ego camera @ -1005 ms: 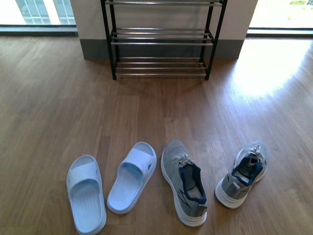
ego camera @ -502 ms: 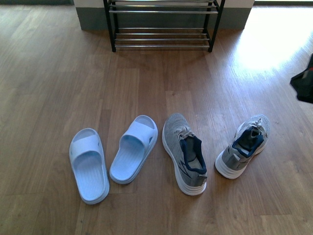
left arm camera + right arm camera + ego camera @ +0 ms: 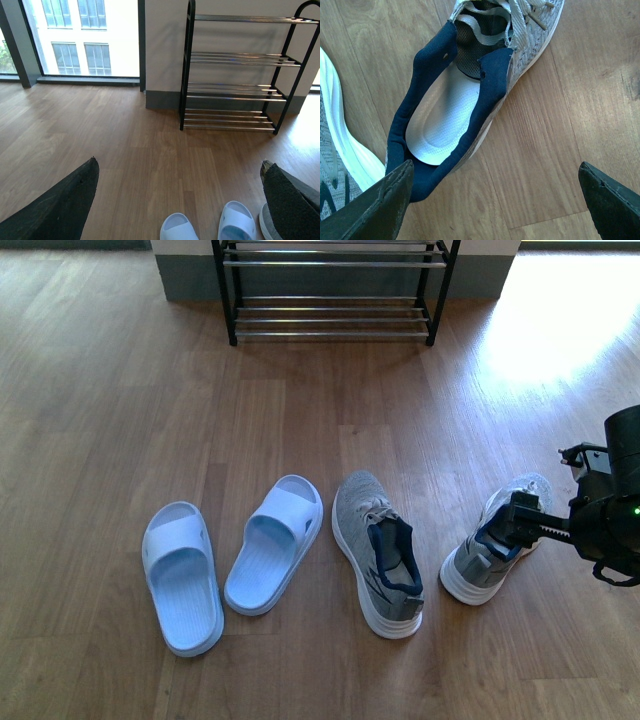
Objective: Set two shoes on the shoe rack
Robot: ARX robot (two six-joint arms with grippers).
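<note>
Grey knit with a navy collar and a thick white sole, the right-hand sneaker (image 3: 468,585) lay on the wooden floor (image 3: 120,390) at about four o'clock in your front view, its toe angled toward one o'clock. Your right gripper (image 3: 512,523) hung over its heel end, jaws wide apart and holding nothing. In the right wrist view one finger (image 3: 385,200) sat at the navy collar's rear edge while the other was out over bare floor, so the jaws were not centred on the shoe.

Your left gripper (image 3: 180,162) was also spread and empty, facing the black-framed shoe rack with silver rod shelves (image 3: 335,300) at twelve o'clock, well away from all the shoes. The matching grey sneaker (image 3: 375,560) lay at five o'clock and the two pale blue rubber slides (image 3: 180,575) at seven to eight; none was on the rack.

If you closed from there, I judged the soft collar could fold and slip out, or one finger could ride over the rim and push the shoe toward its mate. Centre over the heel first. At the rack, a toe caught on the front rod could tip the sneaker off.
</note>
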